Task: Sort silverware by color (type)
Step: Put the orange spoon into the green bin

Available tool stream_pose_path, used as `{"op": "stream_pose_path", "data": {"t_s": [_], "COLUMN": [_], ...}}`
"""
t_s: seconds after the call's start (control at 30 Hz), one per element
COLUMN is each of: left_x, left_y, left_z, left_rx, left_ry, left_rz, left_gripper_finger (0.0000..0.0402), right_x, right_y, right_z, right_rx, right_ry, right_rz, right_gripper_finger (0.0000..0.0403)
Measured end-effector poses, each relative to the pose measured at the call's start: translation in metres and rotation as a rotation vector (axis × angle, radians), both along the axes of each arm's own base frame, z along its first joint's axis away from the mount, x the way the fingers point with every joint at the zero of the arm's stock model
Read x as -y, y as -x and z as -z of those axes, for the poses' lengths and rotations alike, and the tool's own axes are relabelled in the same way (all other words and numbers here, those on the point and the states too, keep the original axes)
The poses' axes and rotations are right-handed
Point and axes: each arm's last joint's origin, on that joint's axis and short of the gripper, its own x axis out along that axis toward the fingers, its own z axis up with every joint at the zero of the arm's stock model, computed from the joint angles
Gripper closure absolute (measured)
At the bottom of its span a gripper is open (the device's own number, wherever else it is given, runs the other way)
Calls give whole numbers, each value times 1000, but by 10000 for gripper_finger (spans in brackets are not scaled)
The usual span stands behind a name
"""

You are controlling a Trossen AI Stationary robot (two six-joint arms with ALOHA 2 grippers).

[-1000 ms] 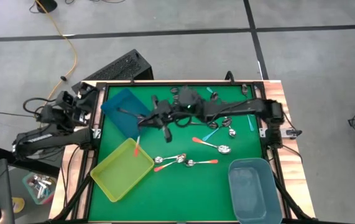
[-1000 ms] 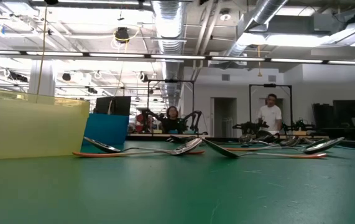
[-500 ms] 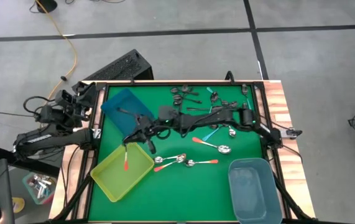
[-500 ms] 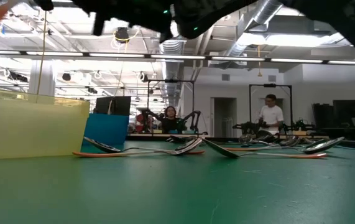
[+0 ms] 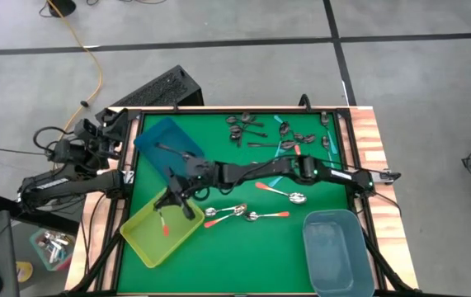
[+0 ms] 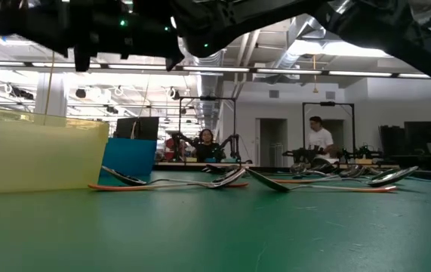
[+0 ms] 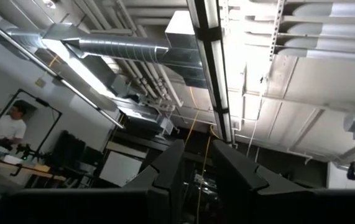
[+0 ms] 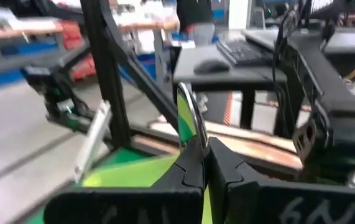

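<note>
Surface [image 5: 243, 247]: a green mat with three bins and many spoons on it.
Right arm: it reaches far across the surface to the yellow bin [image 5: 140, 235].
Left arm: it waits off the left side of the surface, with its wrist camera looking up at the ceiling.
Grey-blue bin [image 5: 338, 252]: near the right front corner.
Blue bin [image 5: 157, 136]: near the back left corner, with one dark spoon [image 5: 171, 149] in it.
Right pincer [image 5: 169, 206]: closed tight on the orange-handled spoon [image 5: 164, 223], holding it over the yellow bin.
Left pincer [image 7: 196, 165]: its fingers stand a little apart, with nothing between them.
Other spoons [image 5: 256, 128]: most lie along the back, and a few lie in the middle [image 5: 247, 214].
</note>
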Motion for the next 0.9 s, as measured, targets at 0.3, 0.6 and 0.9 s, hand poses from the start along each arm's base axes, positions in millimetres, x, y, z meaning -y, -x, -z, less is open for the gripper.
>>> {"op": "stream_pose_path", "data": {"t_s": [0.3, 0.6, 0.9], "left_x": [-1, -1, -2], "left_y": [0, 0, 0], "left_z": [0, 1, 2], "left_rx": [6, -4, -16], "left_ry": [22, 15, 29], "left_rz": [-27, -49, -62], "left_gripper_finger": [334, 334, 334], "right_x": [5, -12, -29], "right_y": [5, 16, 20], "right_z": [-15, -36, -34], "right_rx": [19, 23, 4], "right_ry": [157, 577, 644], "right_rz": [26, -18, -44], "right_gripper_finger": [390, 390, 390]}}
